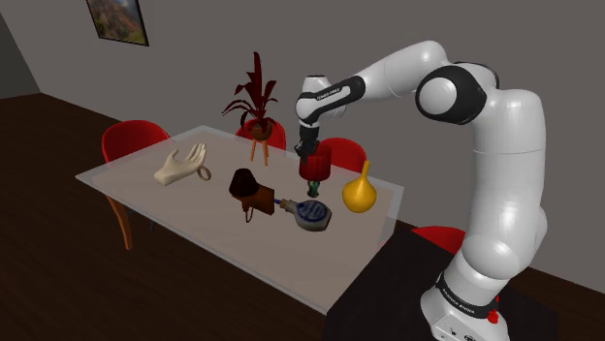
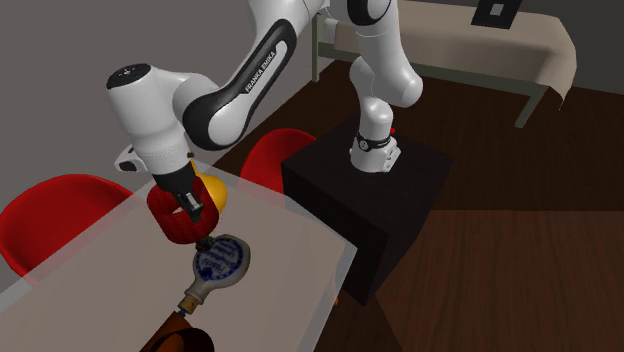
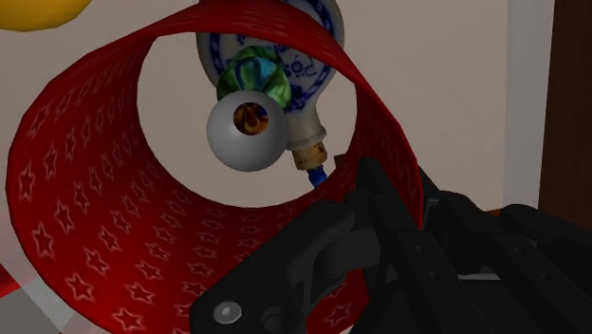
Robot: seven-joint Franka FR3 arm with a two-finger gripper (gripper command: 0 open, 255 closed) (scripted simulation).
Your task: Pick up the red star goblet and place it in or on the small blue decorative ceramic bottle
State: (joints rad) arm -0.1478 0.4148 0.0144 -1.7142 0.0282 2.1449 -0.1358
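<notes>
The red star goblet (image 1: 314, 170) (image 2: 176, 222) hangs over the table, and my gripper (image 1: 308, 150) (image 2: 190, 203) is shut on its rim. In the wrist view I look down into the red starred bowl (image 3: 104, 218), with my gripper (image 3: 375, 199) clasping the wall. A grey ball with an orange-brown spot shows through the bowl. Just beneath it, the blue-and-white ceramic bottle (image 1: 312, 215) (image 2: 218, 262) (image 3: 318, 66) lies on its side on the table, its corked neck pointing away from the stand.
A yellow gourd vase (image 1: 359, 192) (image 2: 213, 188) stands close beside the goblet. A dark brown object (image 1: 250, 190), a cream hand sculpture (image 1: 182, 167) and a potted red plant (image 1: 256, 102) share the glass table (image 1: 194, 237). Red chairs (image 1: 131, 140) surround it.
</notes>
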